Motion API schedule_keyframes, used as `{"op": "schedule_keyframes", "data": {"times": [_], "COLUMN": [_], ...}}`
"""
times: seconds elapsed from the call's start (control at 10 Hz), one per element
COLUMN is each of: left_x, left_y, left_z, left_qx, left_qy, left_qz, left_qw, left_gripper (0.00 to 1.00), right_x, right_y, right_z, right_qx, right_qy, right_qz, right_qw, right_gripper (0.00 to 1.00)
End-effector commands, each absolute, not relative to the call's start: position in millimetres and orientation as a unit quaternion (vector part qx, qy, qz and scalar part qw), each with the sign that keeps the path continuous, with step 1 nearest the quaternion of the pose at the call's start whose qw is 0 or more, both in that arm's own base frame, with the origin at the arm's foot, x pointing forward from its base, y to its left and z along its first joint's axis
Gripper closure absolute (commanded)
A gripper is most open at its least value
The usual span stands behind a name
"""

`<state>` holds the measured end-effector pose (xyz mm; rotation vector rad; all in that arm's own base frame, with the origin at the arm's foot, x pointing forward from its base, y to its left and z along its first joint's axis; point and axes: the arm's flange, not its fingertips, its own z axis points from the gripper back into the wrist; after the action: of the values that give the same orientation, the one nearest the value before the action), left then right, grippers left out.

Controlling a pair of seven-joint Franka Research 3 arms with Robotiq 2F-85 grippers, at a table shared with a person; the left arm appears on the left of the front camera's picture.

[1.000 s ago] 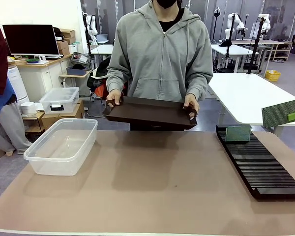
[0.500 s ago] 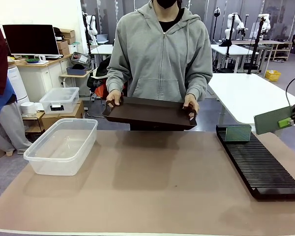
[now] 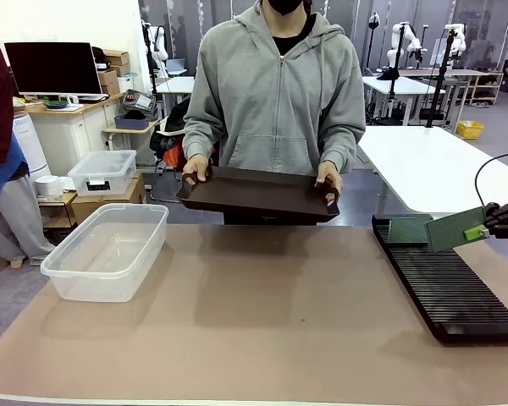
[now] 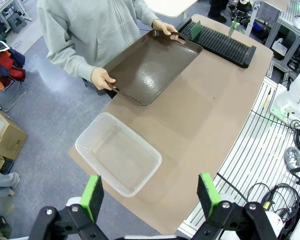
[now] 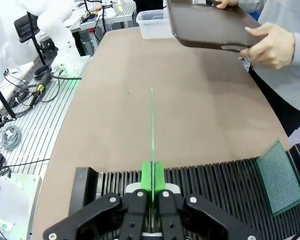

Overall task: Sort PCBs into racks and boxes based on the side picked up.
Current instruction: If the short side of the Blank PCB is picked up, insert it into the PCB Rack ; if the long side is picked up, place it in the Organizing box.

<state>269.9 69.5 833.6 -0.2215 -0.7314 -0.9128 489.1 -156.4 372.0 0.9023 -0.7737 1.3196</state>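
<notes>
**One board in my right gripper above the rack, one already standing in it**

My right gripper is at the right edge of the front picture, a little above the middle. Its fingers are pressed together on the edge of a green PCB, and the board sticks out toward picture left, tilted, over the far end of the black rack. In my right wrist picture the same board is seen edge-on, as a thin green line that rises from between my green pads at the bottom center. The slots of the rack run across the lower part of that picture, just under the board. I cannot tell if the board touches the rack or only hangs above it.

A second PCB stands upright in the slots at the far end of the rack, just beside the held board in the front picture. In the right wrist picture it is at the lower right.

My left gripper is at the bottom of the left wrist picture, high above the table, with its green pads wide apart and nothing between them. Under it, in the lower left part of that picture, is the clear box. In the front picture this box is at the left, on the brown table.

At the top center of the front picture the person holds a dark brown tray with both hands, above the far edge of the table.
</notes>
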Motion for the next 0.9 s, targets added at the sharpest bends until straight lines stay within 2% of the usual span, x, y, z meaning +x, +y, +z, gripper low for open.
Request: {"op": "schedule_keyframes", "data": {"times": [0.0, 0.8], "left_x": [269.7, 269.7], "left_y": [68.7, 68.7], "left_z": [832.0, 832.0], "left_qx": [-0.106, -0.106], "left_qy": [-0.344, -0.344], "left_qz": [-0.428, -0.428], "left_qw": [0.829, 0.829], "left_gripper": [0.0, 0.0], "right_x": [499.1, 530.1], "right_y": [-162.3, -160.5], "right_z": [362.4, 318.6], "right_qx": [0.372, 0.351], "right_qy": [-0.344, -0.306], "right_qz": [0.584, 0.603], "right_qw": [0.634, 0.648], "right_gripper": [0.98, 0.98]}}
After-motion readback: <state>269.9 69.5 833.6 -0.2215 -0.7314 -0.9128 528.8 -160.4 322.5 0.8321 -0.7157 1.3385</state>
